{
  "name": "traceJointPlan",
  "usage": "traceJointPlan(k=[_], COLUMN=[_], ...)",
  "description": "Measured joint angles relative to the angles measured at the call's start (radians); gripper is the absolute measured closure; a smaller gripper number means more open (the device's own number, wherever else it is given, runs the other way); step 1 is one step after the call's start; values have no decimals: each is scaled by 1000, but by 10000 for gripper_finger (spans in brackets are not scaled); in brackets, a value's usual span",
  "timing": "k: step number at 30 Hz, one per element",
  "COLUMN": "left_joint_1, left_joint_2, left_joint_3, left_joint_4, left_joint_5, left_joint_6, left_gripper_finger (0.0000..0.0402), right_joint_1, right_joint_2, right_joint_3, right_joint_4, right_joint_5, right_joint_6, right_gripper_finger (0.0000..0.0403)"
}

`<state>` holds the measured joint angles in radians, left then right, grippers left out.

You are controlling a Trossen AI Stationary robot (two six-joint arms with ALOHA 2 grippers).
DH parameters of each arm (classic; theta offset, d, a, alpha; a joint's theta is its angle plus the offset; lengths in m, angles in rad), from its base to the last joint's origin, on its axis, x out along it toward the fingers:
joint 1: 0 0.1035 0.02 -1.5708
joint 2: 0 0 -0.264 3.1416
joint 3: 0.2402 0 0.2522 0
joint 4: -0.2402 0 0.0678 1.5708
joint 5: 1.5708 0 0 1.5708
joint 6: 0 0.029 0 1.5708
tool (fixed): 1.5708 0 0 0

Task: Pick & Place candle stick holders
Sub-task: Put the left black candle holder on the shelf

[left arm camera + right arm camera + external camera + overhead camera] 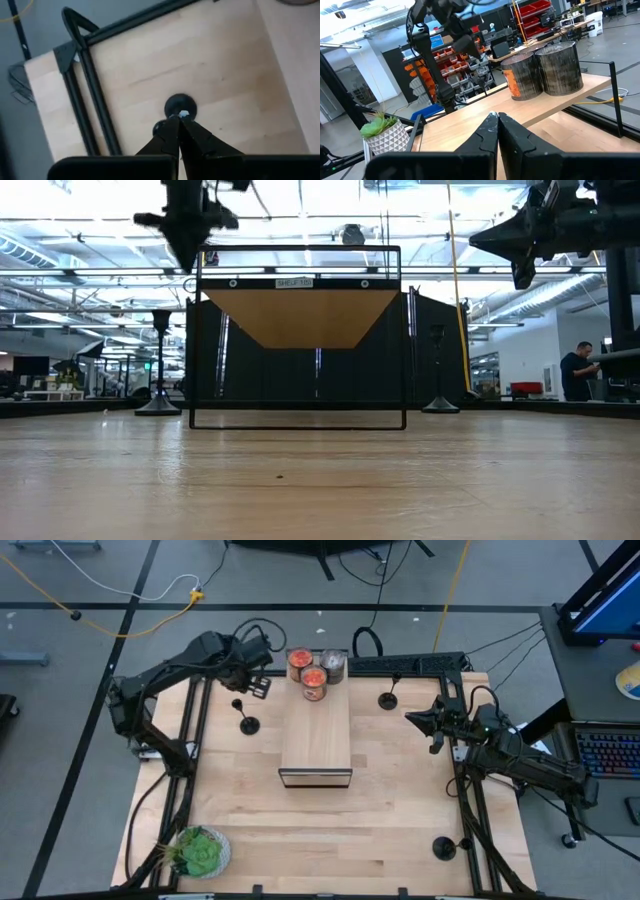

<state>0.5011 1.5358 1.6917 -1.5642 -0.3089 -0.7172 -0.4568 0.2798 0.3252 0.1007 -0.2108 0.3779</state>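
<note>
Three black candle stick holders stand on their round bases on the wooden table: one left of the shelf (247,723), one at the far right of it (388,698), and one at the near right (443,847). My left gripper (256,687) is shut and empty, high above the left holder (180,105), as the low view shows (187,252). My right gripper (410,718) is shut and empty, held level above the table's right side and pointing toward the shelf (496,117).
A wooden shelf on a black wire frame (315,735) stands mid-table, with three round jars (314,683) on its far end. A potted plant (200,852) sits at the near left corner. Black frame rails (192,730) run along both sides.
</note>
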Motion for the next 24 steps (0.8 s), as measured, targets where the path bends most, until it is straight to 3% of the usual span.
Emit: traceJointPlan(k=[5, 11, 18, 24], left_joint_1=[60, 108, 143, 169], left_joint_2=[-32, -47, -50, -49], left_joint_3=[-125, -221, -242, -242], left_joint_4=[-6, 0, 23, 28], left_joint_5=[42, 50, 71, 100], left_joint_6=[24, 35, 43, 58], left_gripper_finger=[382, 310, 224, 205], right_joint_1=[0, 0, 0, 0], right_joint_2=[0, 0, 0, 0], right_joint_3=[0, 0, 0, 0], right_joint_4=[0, -1, -1, 0], right_joint_5=[0, 0, 2, 4], right_joint_6=[0, 0, -1, 0], right_gripper_finger=[399, 399, 399, 399])
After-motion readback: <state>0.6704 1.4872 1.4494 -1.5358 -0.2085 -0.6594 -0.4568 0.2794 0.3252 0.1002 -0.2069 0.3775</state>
